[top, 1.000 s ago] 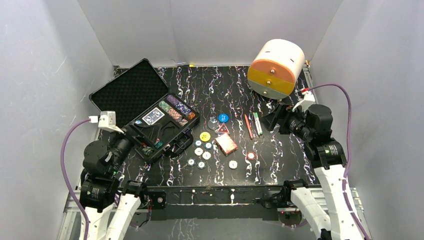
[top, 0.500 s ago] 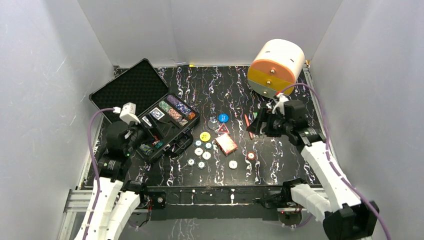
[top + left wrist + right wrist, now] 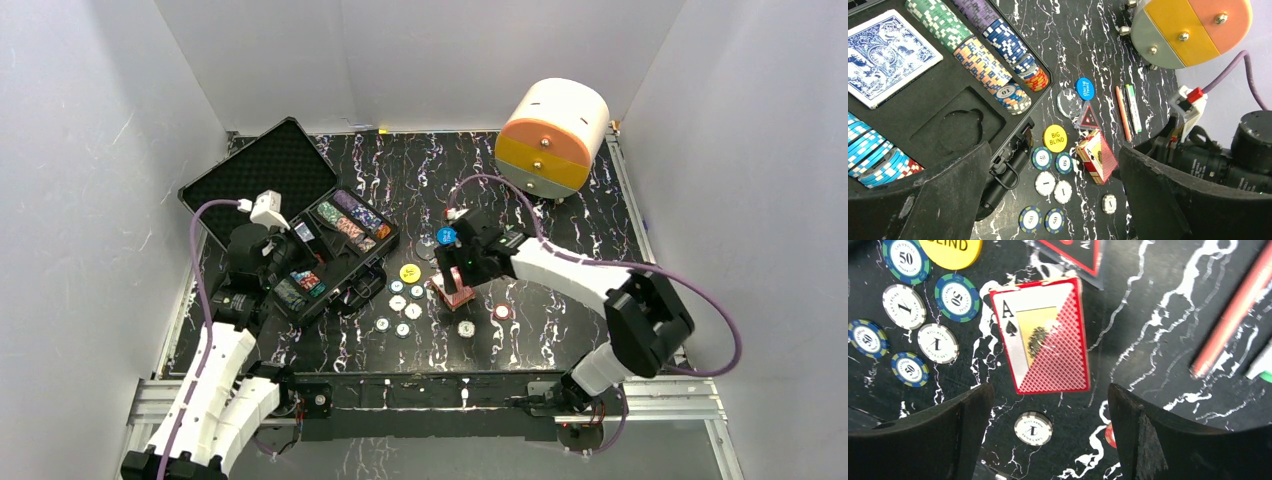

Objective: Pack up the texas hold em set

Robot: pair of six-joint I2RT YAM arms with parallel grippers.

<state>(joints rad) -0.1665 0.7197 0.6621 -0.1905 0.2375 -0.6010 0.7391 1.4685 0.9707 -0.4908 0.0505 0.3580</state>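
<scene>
Closest to the arm bases there's a scatter of loose chips (image 3: 938,342) on the bench (image 3: 540,335), white 1s and blue 50s. Right by them is the red-backed deck (image 3: 1040,335), ace of spades showing. The right tool (image 3: 1048,395) is over it, fingers wide apart on either side and not touching it. Past that you've got the yellow Big Blind button (image 3: 1055,138), a red triangle marker (image 3: 1088,117) and the blue Small Blind button (image 3: 1084,88). Off to the left the black case (image 3: 385,243) sits open, with chip rows (image 3: 983,60) and a blue-backed deck (image 3: 885,55) inside. The left tool (image 3: 1053,150) is spread wide above its near end, holding nothing. The red and green pens (image 3: 1122,112) lie further right, and the orange-and-white cylinder (image 3: 552,135) is at the back.
</scene>
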